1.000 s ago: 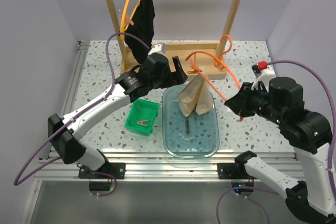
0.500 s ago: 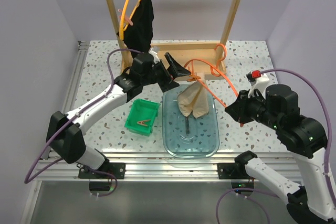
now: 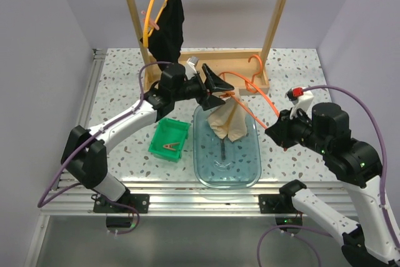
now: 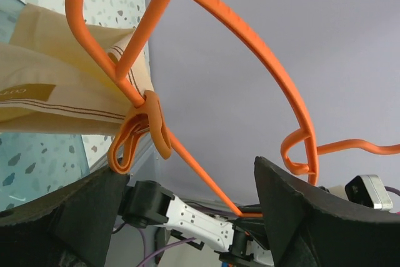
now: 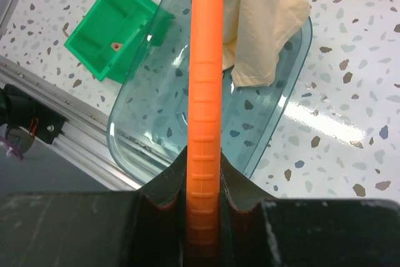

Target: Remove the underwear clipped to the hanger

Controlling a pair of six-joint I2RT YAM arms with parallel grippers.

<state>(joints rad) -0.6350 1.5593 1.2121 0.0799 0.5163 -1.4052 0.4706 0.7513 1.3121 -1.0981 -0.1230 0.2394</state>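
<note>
A beige underwear hangs from a clip on an orange hanger, drooping into a clear bin. My right gripper is shut on the hanger's lower bar; in the top view the right gripper sits right of the bin. My left gripper is open, its fingers straddling the hanger bar just short of the clip, touching nothing I can see. The beige underwear hangs below the clip. A black underwear hangs clipped to a yellow hanger on the rack.
A wooden rack with two upright posts stands at the back. A green tray left of the clear bin holds a brown clip. The metal table edge runs along the front.
My left gripper has swung round to point right at the clip on the hanger. The right arm has lowered the hanger a little.
</note>
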